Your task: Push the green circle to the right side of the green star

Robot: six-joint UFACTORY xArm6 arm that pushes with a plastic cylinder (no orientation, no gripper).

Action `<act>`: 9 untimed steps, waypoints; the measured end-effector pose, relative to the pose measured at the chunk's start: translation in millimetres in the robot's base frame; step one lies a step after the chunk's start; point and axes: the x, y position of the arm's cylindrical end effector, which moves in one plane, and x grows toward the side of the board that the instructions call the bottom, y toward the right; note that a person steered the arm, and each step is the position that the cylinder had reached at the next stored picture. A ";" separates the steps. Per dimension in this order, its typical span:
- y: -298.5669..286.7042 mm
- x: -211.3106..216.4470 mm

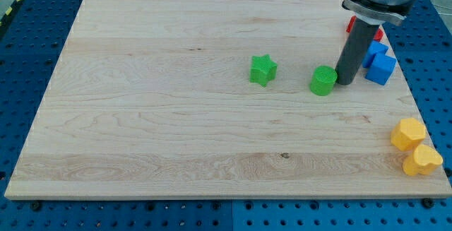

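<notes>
The green star [263, 69] lies on the wooden board [176, 104], a little right of the middle. The green circle [323, 80] lies to the star's right, with a clear gap between them. My tip [345, 81] is down at the circle's right edge, touching it or nearly so. The dark rod rises from there toward the view's top right.
Blue blocks [378, 63] sit just right of the rod, with a red block [352, 25] partly hidden behind it. Two yellow blocks [409, 133] [422, 160] lie at the board's lower right edge. A blue perforated table surrounds the board.
</notes>
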 end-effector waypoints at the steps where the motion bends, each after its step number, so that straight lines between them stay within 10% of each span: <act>1: 0.5 16.6; 9: -61.2 -21.9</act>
